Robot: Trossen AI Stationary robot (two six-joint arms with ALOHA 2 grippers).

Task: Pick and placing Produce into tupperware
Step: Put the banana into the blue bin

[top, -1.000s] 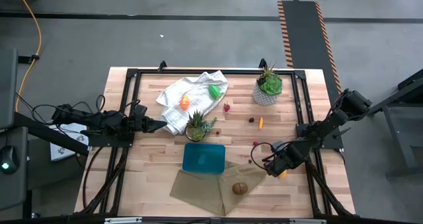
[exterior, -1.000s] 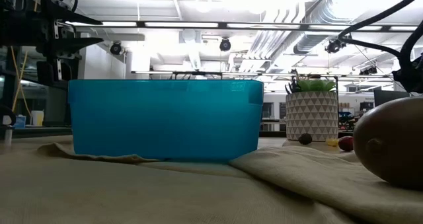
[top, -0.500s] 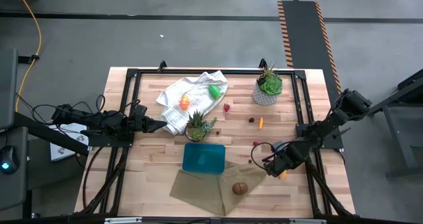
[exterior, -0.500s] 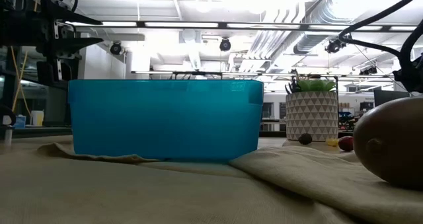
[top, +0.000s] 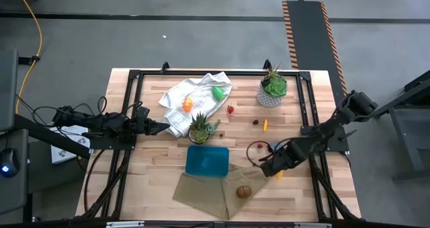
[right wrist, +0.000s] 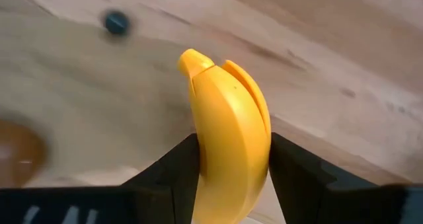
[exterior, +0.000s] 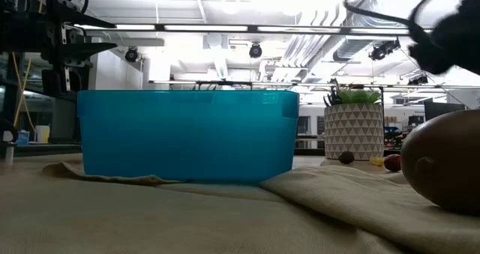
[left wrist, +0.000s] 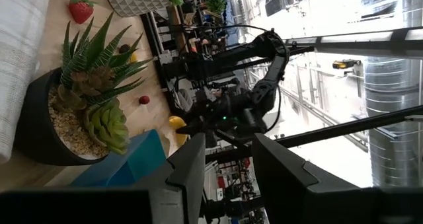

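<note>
— Since a second ago, what moved?

— Only the right arm: its right gripper point(top: 269, 171) has shifted toward the middle of the tabletop point(top: 302, 191), carrying the yellow banana point(right wrist: 228, 161) clamped between its two fingers point(right wrist: 165, 174). In the low view that arm now shows as a dark blur at the upper right.

— Which way does the banana point?

— Its long axis runs straight out from the gripper, and the stem tip points away from the wrist, over bare wood. From above only a yellow sliver point(top: 279, 175) shows beside the gripper, so its lie there is hard to make out.

— And around it?

— The brown kiwi point(top: 244, 192) lies on the tan cloth point(top: 201, 191) just beside the gripper; the teal tupperware point(top: 207, 161) sits past the cloth's edge, toward the table's middle. A spiky plant in a dark pot point(top: 201, 130) stands behind the tupperware; the green pepper point(top: 218, 92) and an orange piece point(top: 187, 104) rest on the white towel point(top: 176, 117).

— The left arm?

— Waiting at the left edge, left gripper point(top: 161, 127) part open and empty.
</note>
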